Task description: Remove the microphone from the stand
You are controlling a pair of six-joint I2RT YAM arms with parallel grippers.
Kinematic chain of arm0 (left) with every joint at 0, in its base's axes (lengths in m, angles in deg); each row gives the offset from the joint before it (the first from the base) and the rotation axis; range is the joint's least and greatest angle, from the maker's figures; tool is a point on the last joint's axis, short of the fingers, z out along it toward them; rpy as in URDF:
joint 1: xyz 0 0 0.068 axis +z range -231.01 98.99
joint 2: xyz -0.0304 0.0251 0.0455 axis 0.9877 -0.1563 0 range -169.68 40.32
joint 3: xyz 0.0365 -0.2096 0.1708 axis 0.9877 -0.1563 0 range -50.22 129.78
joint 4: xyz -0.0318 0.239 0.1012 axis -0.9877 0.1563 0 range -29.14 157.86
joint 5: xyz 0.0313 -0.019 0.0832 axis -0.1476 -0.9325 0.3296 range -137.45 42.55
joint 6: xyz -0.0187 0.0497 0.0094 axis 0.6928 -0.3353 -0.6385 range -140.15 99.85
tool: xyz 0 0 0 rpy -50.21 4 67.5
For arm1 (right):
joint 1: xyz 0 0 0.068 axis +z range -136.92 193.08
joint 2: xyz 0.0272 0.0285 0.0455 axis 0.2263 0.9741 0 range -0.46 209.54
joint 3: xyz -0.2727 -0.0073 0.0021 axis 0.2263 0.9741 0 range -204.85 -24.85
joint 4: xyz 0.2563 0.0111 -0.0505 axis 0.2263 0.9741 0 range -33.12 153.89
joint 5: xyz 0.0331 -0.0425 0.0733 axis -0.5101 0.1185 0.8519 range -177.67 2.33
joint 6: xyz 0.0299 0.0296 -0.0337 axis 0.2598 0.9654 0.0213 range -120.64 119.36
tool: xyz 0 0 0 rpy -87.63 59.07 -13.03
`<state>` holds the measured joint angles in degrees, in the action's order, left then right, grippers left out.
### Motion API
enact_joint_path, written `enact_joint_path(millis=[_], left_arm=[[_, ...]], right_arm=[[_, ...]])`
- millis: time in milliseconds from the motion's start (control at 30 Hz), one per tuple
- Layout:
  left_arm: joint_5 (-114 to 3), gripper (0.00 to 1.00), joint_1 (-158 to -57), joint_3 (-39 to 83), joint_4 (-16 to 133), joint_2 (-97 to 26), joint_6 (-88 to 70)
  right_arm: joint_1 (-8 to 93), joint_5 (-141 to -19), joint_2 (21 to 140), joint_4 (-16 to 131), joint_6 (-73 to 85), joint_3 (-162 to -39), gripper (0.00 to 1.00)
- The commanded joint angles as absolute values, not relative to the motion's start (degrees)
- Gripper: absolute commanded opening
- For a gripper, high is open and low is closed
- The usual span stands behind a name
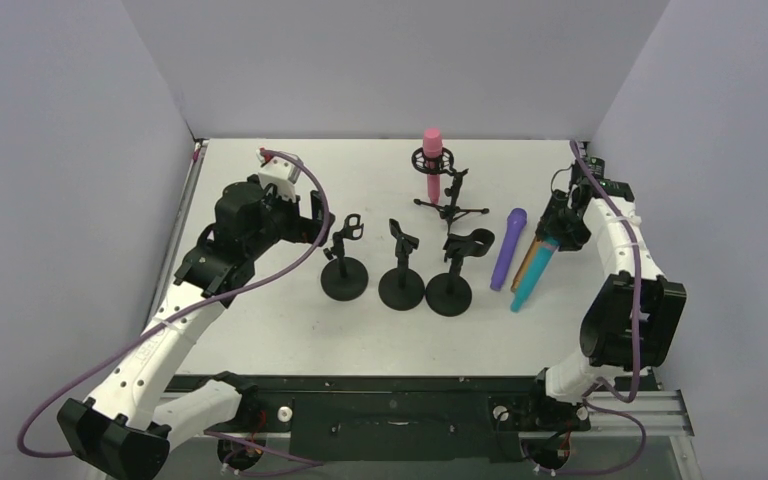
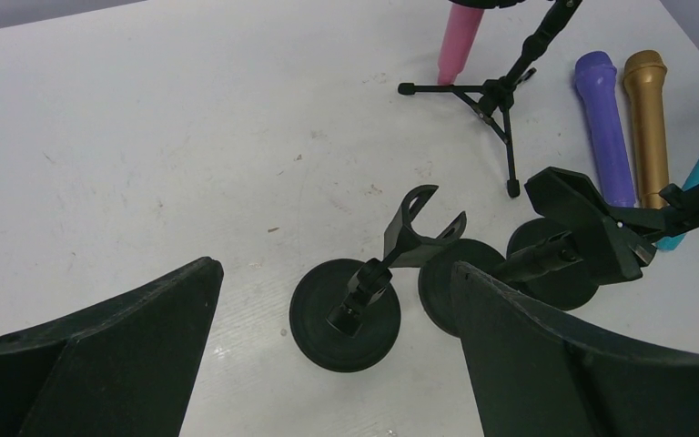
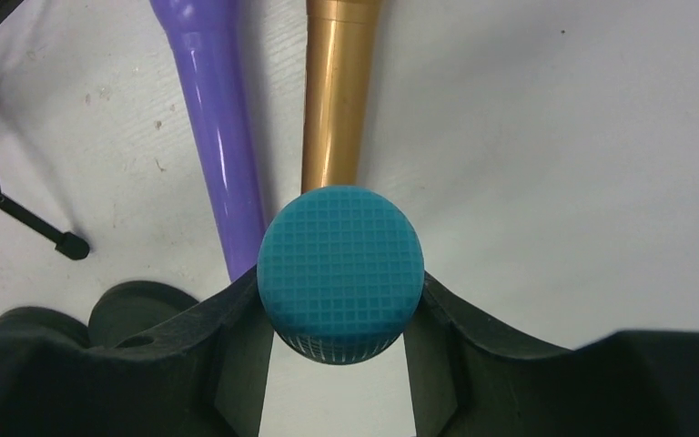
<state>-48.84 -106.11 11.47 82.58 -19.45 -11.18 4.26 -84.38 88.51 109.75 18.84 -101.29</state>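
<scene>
Pink microphone [image 1: 432, 150]: smooth pink body, standing upright in the ring clip of the tripod stand [image 1: 450, 205] at the back centre of the table [image 1: 260, 330]. It is not yet off its stand, and no gripper is near it.

Teal microphone [image 3: 341, 273]: round grille head with a fine square mesh and a teal body. From the top view it slants from the right gripper [image 1: 550, 232] down toward the near edge, on the right side of the table. Whether its tail touches the surface, cannot tell.

Right gripper: jaws partly closed, pinching the teal microphone at its head, with a finger pressed against each side of the grille in the right wrist view.

Purple microphone [image 1: 507, 248] and gold microphone [image 1: 526, 262] lie flat side by side, just left of the teal one, roughly parallel.

Left gripper [image 1: 317, 228]: jaws spread wide, holding nothing and touching nothing. It hangs just left of the leftmost of the three round-base stands [image 1: 401, 275], which sit in a row at the centre of the table, clips up.
</scene>
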Motion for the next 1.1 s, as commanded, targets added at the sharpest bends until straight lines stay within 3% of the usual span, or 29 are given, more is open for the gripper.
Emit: enact_joint_path(millis=[0,267,833,1067], left_arm=[[-49.43,0.96,-106.46,11.37,80.51,-17.79,-10.86],[-48.52,0.96,-107.34,11.11,80.88,-17.94,-11.77],[-46.31,0.96,-109.49,11.16,81.95,-18.93,-13.14],[-45.57,0.96,-109.83,11.05,82.11,-19.19,-13.60]], right_arm=[[3.61,-82.78,92.79,106.18,19.75,-102.27,0.00],[2.28,-82.32,101.28,105.29,21.10,-107.58,0.00],[-0.10,-84.04,102.68,104.73,21.25,-108.51,0.00],[-0.19,-84.47,108.52,104.72,22.03,-114.35,0.10]])
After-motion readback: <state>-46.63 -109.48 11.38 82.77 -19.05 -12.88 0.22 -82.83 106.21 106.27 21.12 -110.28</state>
